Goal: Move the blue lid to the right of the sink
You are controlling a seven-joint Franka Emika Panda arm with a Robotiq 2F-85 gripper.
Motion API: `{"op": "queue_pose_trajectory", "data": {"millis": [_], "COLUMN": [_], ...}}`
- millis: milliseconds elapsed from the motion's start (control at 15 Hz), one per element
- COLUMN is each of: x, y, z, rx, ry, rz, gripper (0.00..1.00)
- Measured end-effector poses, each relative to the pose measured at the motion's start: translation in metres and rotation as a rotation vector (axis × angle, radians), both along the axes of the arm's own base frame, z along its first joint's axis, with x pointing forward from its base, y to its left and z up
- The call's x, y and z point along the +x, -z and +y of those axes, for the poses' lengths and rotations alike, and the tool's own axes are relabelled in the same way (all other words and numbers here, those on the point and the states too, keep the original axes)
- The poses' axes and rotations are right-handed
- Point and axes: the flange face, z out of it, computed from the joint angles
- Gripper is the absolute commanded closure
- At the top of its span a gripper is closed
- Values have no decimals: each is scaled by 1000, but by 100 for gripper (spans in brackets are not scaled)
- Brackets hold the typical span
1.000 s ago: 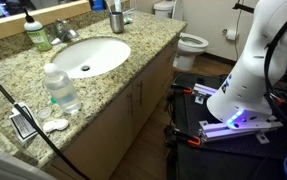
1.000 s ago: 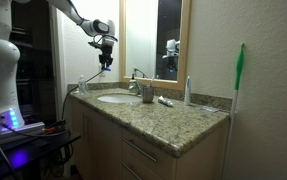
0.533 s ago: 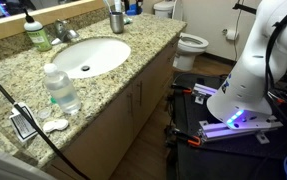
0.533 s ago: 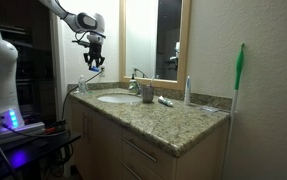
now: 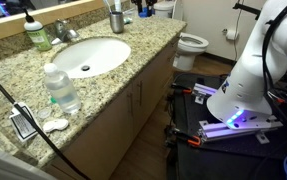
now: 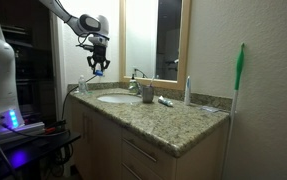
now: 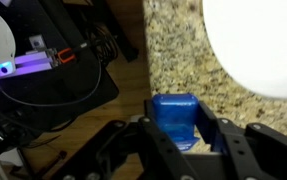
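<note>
The blue lid (image 7: 173, 112) is up in the air, pinched between the fingers of the hand (image 7: 179, 135), which is closed narrowly on it. In an exterior view the hand (image 6: 97, 68) hangs above the left end of the granite counter (image 6: 173, 115), left of the white sink (image 6: 118, 98), with a clear bottle (image 6: 83, 86) below it. In the wrist view the lid lies over the counter's edge.

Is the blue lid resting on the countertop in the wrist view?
No, the gripper holds the blue lid between its fingers, raised above the granite countertop.
</note>
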Motion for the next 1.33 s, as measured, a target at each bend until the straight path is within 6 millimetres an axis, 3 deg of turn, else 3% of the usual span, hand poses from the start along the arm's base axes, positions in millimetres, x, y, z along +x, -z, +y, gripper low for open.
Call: {"op": "queue_pose_trajectory", "data": {"millis": [200,333,400,467,533,600,867,1000,1333], "x": [-54,-97,-116,-128,-132,-132,-127,-126,-149], "y": [20,26,28,29,29,30,32,40,56], "z": [-80,-122,-137,-146,-149,-149,-151,-176,-267], "rx": [-65,-94,-98,-92,-88,-89,-116,-163,-231], "ry": [164,283,347,408,445,462,527,630,897], "rz": [59,74,73,67,63,61,55,25,-47], "gripper": [81,81,56,56,56,81,81,81,81]}}
